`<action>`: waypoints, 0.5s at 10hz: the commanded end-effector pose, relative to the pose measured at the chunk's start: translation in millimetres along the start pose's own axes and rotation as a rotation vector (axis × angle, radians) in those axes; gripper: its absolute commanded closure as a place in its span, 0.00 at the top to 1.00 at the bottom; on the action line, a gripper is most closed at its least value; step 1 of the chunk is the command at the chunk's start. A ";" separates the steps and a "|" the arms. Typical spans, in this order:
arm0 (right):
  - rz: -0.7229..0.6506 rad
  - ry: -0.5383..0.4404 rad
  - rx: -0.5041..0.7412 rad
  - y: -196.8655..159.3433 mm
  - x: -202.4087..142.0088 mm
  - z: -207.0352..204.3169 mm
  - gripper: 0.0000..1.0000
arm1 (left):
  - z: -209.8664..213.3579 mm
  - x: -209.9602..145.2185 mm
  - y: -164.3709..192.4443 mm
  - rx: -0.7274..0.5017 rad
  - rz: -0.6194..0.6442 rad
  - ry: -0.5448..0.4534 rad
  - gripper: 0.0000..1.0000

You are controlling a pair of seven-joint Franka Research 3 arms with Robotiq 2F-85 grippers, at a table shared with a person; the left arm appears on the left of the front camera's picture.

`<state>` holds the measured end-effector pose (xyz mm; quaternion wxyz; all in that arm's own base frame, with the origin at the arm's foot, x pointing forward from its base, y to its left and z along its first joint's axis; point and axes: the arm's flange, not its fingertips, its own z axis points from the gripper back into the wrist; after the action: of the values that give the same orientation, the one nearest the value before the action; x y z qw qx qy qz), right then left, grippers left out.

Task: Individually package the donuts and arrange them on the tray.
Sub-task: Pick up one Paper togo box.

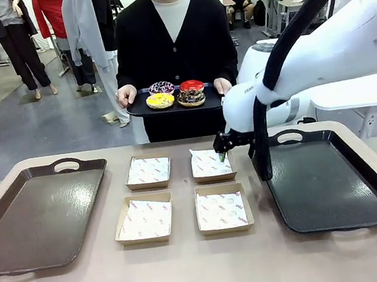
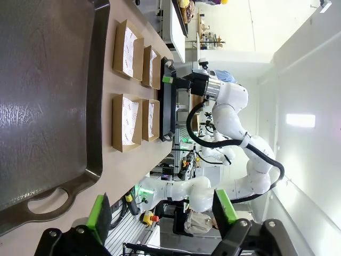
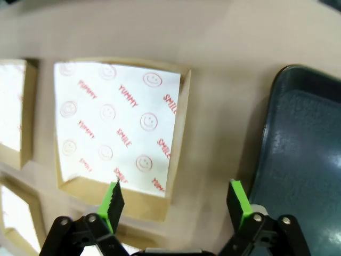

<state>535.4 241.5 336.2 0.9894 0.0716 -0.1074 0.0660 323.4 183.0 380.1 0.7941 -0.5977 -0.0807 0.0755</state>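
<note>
Right gripper [image 3: 178, 197] gapes wide, seemingly above a paper-lined box [image 3: 120, 128]; left gripper [image 2: 160, 210] likewise wide

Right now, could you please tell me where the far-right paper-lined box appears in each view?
Front: back row, right-hand box.
Left wrist: upper middle, top row, right box.
Right wrist: centre-left, large.
Shared landmark: the dark right tray beside it.

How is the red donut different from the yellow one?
The red donut is plain and glossy; the yellow donut has sprinkles on top. The red donut lies at the back right of the black tray; the yellow donut lies at the front left. Both are rings on that tray, which the person holds.
</note>
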 end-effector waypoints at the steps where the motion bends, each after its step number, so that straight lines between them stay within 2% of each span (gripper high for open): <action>1: -0.070 -0.023 -0.052 26.5 18.8 -18.8 1.00 | 1.4 -0.8 -1.5 -0.008 -0.001 0.003 1.00; 5: -0.082 -0.014 -0.085 35.2 30.1 -27.3 1.00 | 1.4 -0.8 -1.5 -0.008 -0.001 0.003 1.00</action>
<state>558.4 276.9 320.7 0.9914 0.0615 -0.1098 0.0346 323.4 183.0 380.0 0.7941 -0.5977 -0.0806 0.0755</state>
